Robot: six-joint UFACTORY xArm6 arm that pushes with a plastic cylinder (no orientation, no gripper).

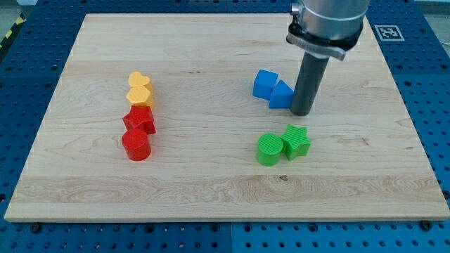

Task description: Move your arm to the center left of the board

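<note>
My tip (301, 112) stands on the wooden board (211, 190), right of centre. It touches or nearly touches the right side of a blue triangular block (280, 95), which sits against a blue cube-like block (264, 83). Below my tip lie a green star block (296, 141) and a green cylinder (268, 149), side by side. On the view's left stand a yellow heart block (140, 89), a red star-like block (139, 119) and a red cylinder (136, 145) in a near-vertical line.
The board lies on a blue perforated table (429, 84). A black-and-white marker tag (388, 32) sits past the board's top right corner. The arm's grey body (328, 21) hangs over the board's top right.
</note>
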